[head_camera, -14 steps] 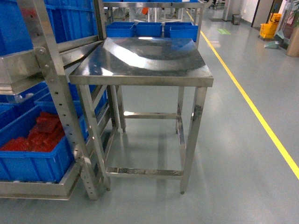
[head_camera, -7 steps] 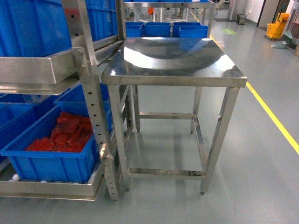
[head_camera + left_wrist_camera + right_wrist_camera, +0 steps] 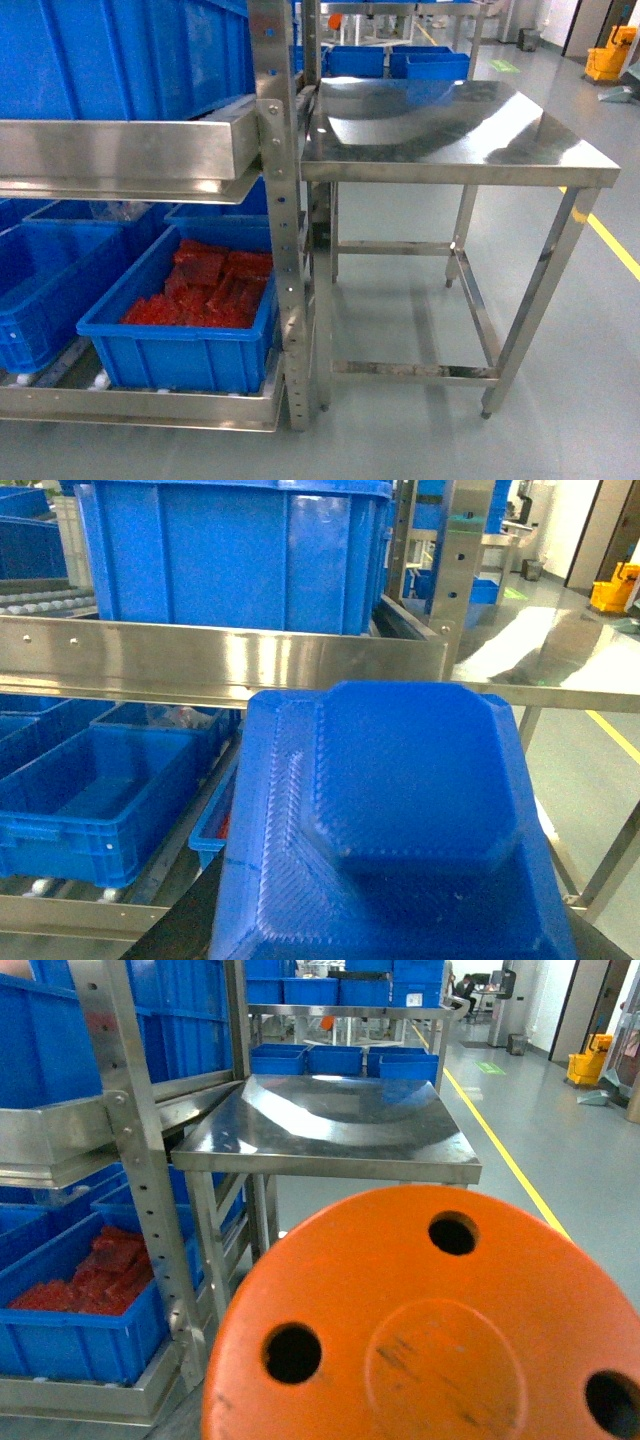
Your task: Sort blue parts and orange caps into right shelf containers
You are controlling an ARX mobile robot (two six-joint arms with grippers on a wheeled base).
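A steel shelf rack (image 3: 275, 150) fills the left of the head view, with a bare stainless tabletop (image 3: 450, 125) just beside it on the right. On the rack's lower level sits a blue crate (image 3: 180, 350) holding a heap of orange-red pieces (image 3: 205, 290), and another blue crate (image 3: 45, 290) stands to its left; a larger blue crate (image 3: 130, 50) rests on the upper level. In the left wrist view a blue part (image 3: 400, 820) with a raised, textured top fills the lower frame right against the camera, in front of the shelf rail. In the right wrist view a round orange cap (image 3: 420, 1320) with three holes covers the lower frame. Only a little of either end effector is visible, but both are partly closed, each holding its part.
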